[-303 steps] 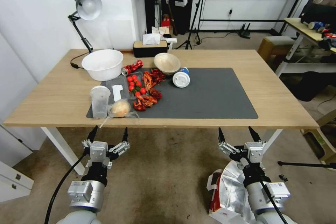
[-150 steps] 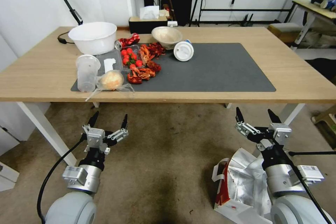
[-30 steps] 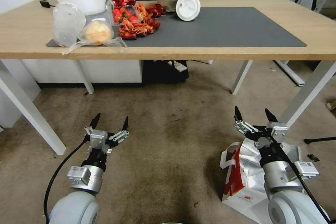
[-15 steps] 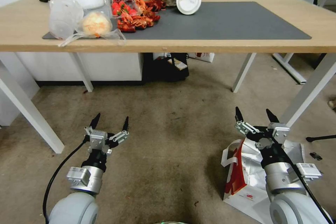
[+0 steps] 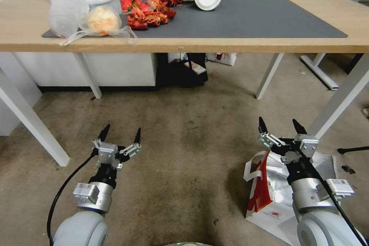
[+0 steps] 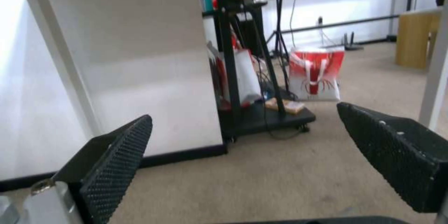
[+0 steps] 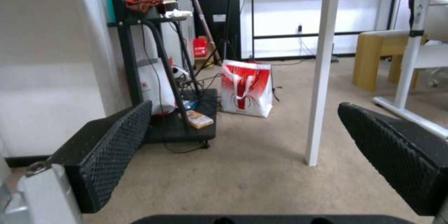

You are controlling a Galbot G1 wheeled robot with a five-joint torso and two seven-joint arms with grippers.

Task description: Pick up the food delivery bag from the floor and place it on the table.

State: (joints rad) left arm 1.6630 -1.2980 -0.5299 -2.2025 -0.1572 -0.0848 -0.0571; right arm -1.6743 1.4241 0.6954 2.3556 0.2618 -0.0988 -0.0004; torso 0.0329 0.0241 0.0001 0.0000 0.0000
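From the head, the food delivery bag sits open on the floor under the right gripper, jaws spread and empty, short of the surface; the limp foil mouth could crumple or slip from a shallow bite. The left wrist shows the left gripper spread over bare floor. The right wrist shows a white leg ahead, which a rising arm could strike.
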